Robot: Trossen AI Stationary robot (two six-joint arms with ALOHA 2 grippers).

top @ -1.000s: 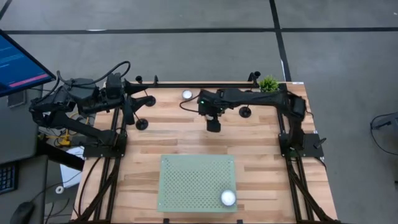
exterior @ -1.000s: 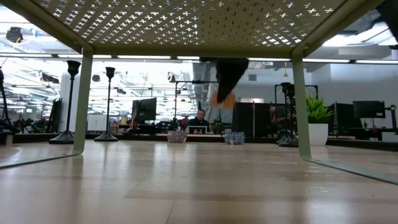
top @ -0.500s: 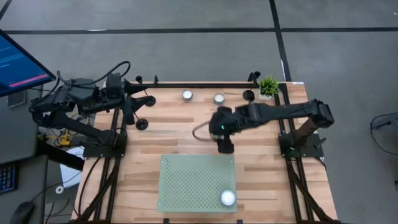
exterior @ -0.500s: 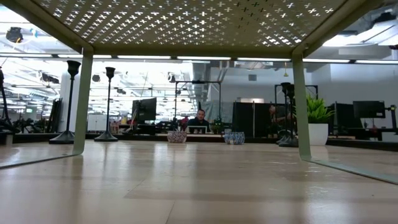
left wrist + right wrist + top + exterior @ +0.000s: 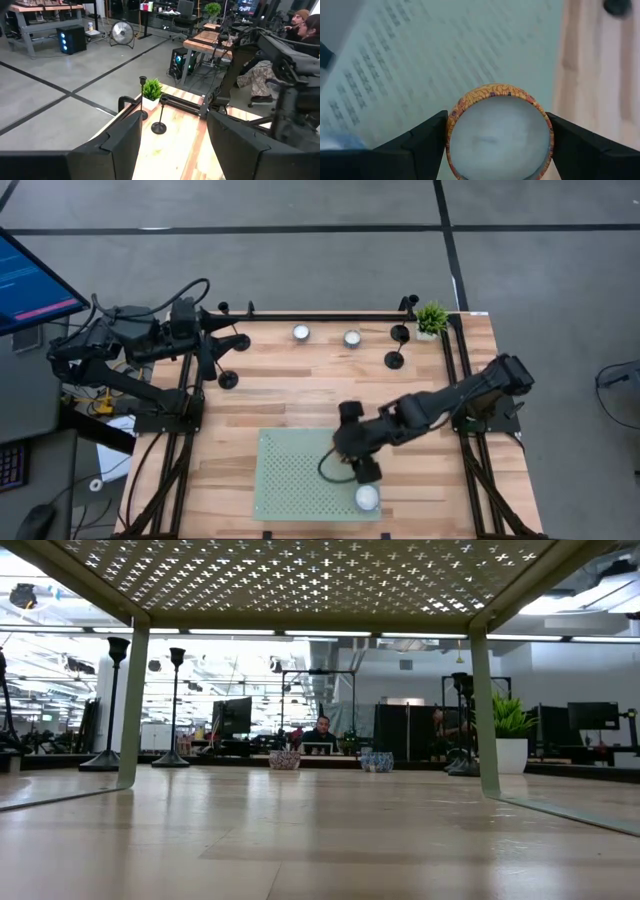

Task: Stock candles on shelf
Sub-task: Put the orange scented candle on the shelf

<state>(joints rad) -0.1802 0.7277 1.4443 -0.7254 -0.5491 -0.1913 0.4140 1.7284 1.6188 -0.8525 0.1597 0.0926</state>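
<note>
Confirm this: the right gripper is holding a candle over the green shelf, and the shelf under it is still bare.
Not quite: the shelf is not bare. The high view shows one candle already resting on its near right corner. The rest holds: the right gripper grips another candle above the shelf, as the right wrist view shows.

Even, bright indoor light; the right wrist picture is smeared.

From above, the tabletop [image 5: 300,385] is evenly lit with faint shadows. At table height, ceiling strips glare across the upper frame and shine through the shelf [image 5: 300,580] holes. The right wrist view's perforated surface blurs; the candle [image 5: 499,137] stays sharper.
</note>
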